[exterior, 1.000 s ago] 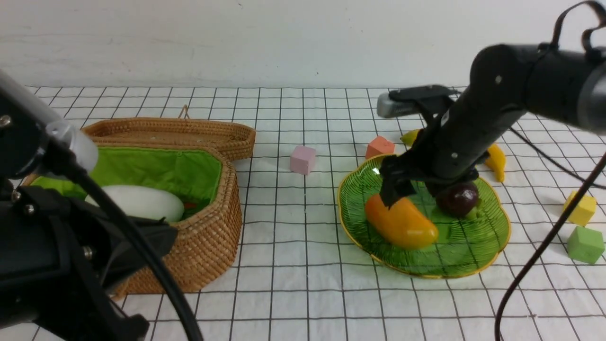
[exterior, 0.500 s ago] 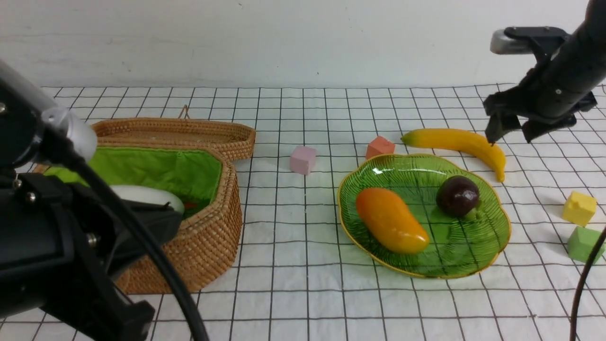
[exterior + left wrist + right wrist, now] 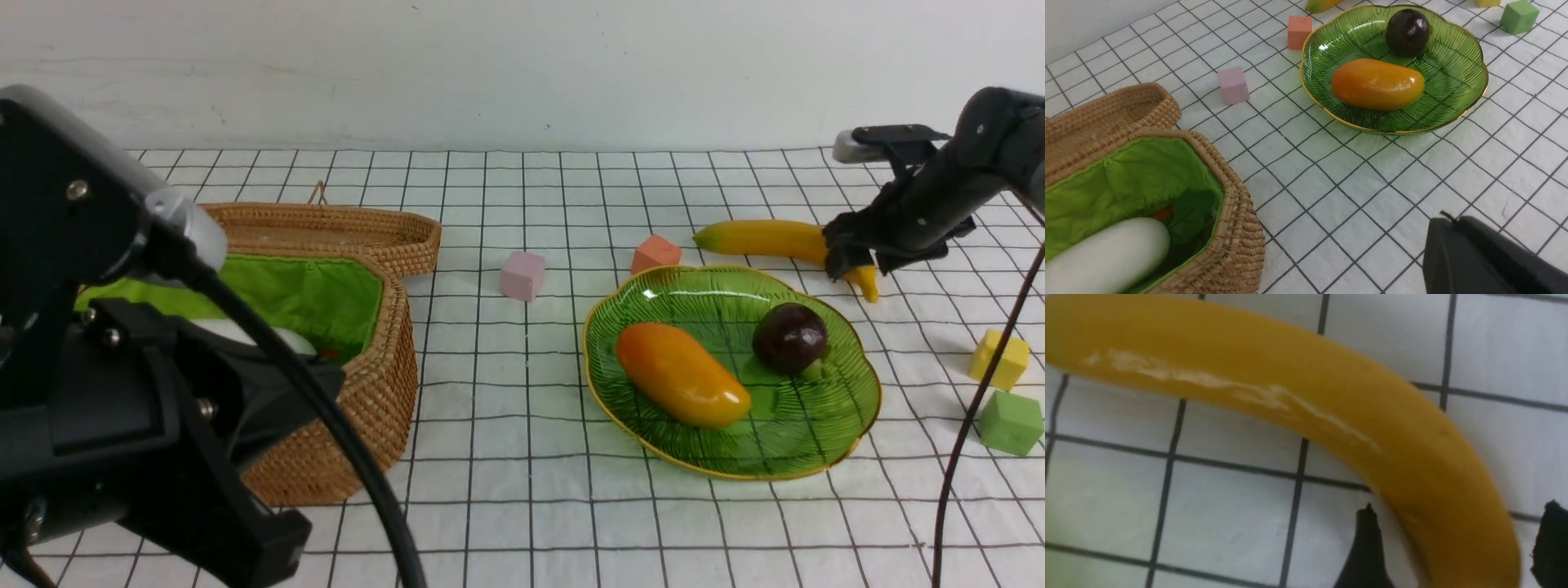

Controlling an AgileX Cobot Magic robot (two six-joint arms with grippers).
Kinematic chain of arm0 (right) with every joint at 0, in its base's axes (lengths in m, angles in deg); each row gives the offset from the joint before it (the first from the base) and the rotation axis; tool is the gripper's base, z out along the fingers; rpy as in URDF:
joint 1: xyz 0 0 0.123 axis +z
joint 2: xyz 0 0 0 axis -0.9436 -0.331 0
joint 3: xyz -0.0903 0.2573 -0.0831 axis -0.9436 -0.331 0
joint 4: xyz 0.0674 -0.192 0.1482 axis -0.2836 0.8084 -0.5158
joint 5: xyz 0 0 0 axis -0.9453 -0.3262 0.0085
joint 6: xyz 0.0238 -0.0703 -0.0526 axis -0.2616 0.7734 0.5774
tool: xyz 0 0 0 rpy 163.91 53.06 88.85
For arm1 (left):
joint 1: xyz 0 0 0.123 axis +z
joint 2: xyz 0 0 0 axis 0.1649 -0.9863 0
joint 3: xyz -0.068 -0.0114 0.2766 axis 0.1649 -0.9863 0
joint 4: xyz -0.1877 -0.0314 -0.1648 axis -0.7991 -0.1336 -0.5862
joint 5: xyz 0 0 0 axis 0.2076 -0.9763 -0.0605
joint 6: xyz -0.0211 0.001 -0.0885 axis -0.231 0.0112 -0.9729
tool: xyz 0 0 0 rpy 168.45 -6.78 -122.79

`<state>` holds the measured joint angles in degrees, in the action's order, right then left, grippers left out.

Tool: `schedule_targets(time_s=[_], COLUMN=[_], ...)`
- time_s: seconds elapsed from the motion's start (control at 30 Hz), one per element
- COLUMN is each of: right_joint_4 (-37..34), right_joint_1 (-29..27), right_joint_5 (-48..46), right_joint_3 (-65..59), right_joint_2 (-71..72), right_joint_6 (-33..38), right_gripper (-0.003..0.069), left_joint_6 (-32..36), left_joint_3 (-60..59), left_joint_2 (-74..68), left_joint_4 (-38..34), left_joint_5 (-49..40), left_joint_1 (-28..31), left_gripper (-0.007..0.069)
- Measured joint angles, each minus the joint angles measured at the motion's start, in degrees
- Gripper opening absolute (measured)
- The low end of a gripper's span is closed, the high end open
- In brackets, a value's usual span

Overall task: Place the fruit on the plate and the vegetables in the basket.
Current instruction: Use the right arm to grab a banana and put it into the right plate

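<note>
The yellow banana (image 3: 767,237) lies on the cloth behind the green plate (image 3: 849,408). My right gripper (image 3: 849,265) is low over its right end and open, one finger on each side of the banana (image 3: 1306,404), with a gap showing on both sides. The orange-yellow mango (image 3: 682,374) and the dark purple mangosteen (image 3: 789,337) rest on the plate. At the left, the green-lined basket (image 3: 359,408) holds the white radish (image 3: 1106,253) and a bit of an orange piece (image 3: 1163,213). My left gripper (image 3: 1449,218) is shut and empty above bare cloth.
The shallow woven lid (image 3: 326,233) lies behind the basket. A pink cube (image 3: 522,275) and an orange cube (image 3: 655,252) stand mid-table. A yellow cube (image 3: 999,359) and a green cube (image 3: 1011,421) sit at the far right. The right arm's cable (image 3: 971,408) hangs past them.
My right gripper left the mango on the plate, swung up to the right, then came down over the banana's right end. My left arm has shifted slightly in the front view.
</note>
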<state>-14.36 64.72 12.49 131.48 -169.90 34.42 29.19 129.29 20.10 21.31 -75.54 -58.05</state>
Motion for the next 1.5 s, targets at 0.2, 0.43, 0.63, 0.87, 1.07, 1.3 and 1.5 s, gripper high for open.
schedule_targets(time_s=[0.2, 0.43, 0.63, 0.87, 1.07, 1.3, 1.5], right_joint_4=[-1.7, -1.3, -0.4, -5.5, -6.5, -1.7, 3.2], right_joint_1=[0.0, 0.0, 0.0, 0.1, 7.1, 15.1, 16.6], right_joint_5=[0.4, -5.1, -13.3, -16.8, -14.6, -5.7, -1.4], right_joint_3=[1.2, 1.2, 1.2, -2.7, -29.7, -42.4, -44.0], right_joint_2=[-1.1, 0.4, 8.2, 21.3, 36.1, 37.3, 35.7], right_joint_6=[2.3, 0.4, -4.6, -8.4, -10.2, -21.1, -35.5], right_gripper=[0.0472, 0.0311, 0.0311, 0.0311, 0.0311, 0.0311, 0.0311], left_joint_6=[-1.7, -4.4, -4.5, -4.6, -4.7, -4.7, -4.7], left_joint_3=[0.0, 0.0, 0.0, 0.0, 0.0, 0.0, 0.0], left_joint_2=[0.0, 0.0, 0.0, 0.1, 3.8, 5.2, 5.2], left_joint_4=[0.0, 1.4, 2.2, 3.4, 3.8, 4.0, 4.0], left_joint_5=[0.2, 1.8, 9.1, 16.1, 21.6, 22.2, 20.4], left_joint_1=[0.0, 0.0, 0.0, 0.0, 0.0, 0.0, 0.0], left_gripper=[-0.0013, -0.0013, -0.0013, -0.0013, -0.0013, -0.0009, -0.0008])
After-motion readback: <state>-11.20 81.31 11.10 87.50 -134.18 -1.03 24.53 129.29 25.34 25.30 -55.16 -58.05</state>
